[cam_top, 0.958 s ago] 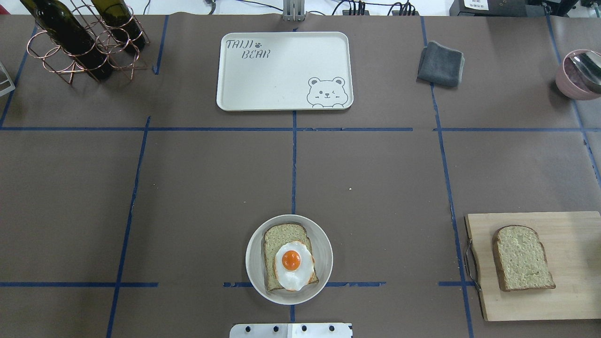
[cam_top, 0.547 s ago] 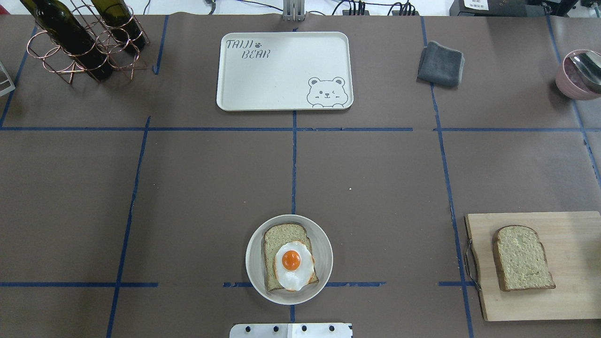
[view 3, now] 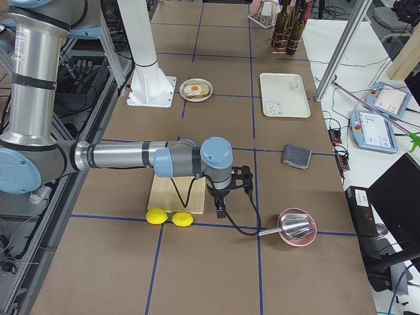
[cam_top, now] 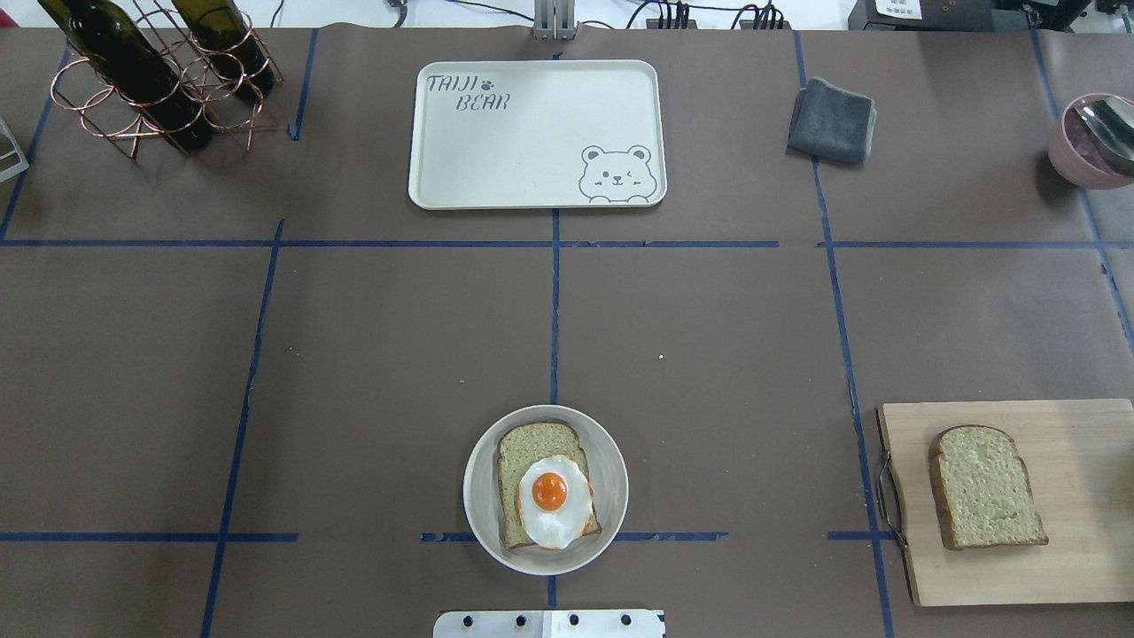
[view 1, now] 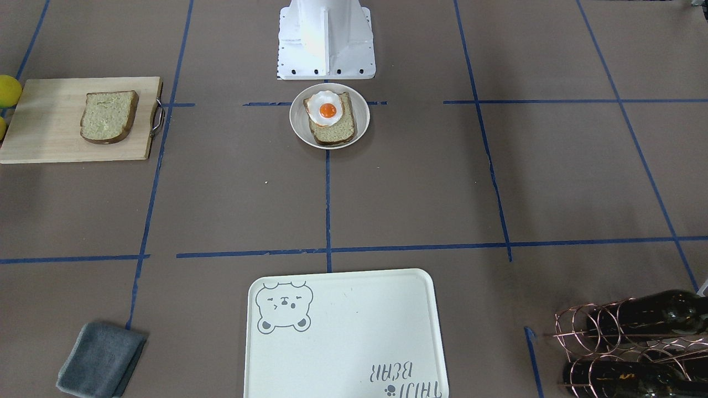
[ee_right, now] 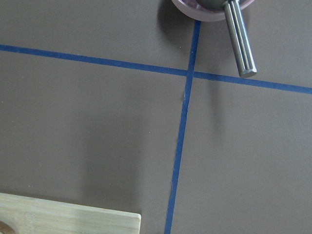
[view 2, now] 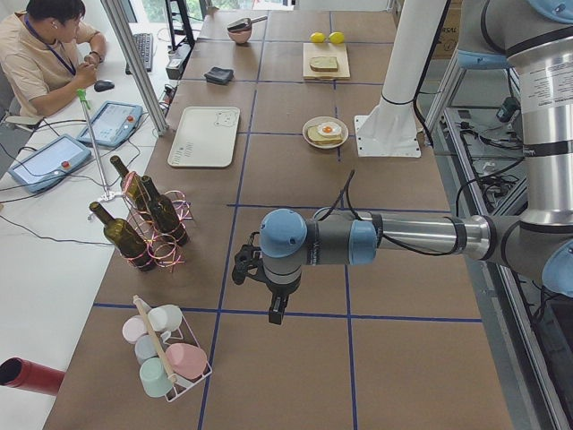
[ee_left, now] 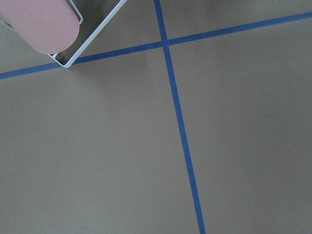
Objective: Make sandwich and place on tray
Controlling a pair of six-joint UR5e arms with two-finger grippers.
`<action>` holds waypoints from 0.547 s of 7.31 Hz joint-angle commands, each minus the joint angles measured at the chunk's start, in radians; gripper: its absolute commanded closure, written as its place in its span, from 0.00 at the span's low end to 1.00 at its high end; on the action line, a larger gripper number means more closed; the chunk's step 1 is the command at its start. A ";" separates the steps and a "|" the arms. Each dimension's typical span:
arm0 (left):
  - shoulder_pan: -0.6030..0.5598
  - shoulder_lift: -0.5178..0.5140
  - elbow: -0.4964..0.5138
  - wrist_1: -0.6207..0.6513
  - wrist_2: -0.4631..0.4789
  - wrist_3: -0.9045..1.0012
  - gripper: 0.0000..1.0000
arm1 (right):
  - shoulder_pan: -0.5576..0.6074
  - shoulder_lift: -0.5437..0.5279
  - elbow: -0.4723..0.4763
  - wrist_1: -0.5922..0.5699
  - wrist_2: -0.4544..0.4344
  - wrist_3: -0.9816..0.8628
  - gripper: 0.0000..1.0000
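Bread (cam_top: pixel 534 443) with egg (cam_top: pixel 550 498) sits in bowl (cam_top: pixel 611 465), well apart from tray (cam_top: pixel 532 133)

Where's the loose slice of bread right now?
In the overhead view, the loose slice lies on the wooden cutting board, near right, well right of the bowl.

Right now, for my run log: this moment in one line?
bowl: bread with egg | second slice: on cutting board | tray: no sandwich | both jaws: cannot tell

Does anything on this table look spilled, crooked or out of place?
Nothing is spilled or damaged. The only oddity: the fried egg sits off-centre on its bread slice in the bowl, while the second slice lies apart on the cutting board.
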 commanded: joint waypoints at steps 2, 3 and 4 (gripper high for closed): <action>0.000 0.000 0.000 0.000 0.000 0.000 0.00 | -0.007 -0.012 -0.006 0.044 0.060 -0.010 0.00; 0.000 0.000 0.002 0.000 0.000 0.000 0.00 | -0.041 -0.011 0.002 0.088 0.061 0.005 0.00; 0.000 0.000 0.002 0.000 0.000 0.000 0.00 | -0.068 -0.011 0.005 0.154 0.089 0.008 0.00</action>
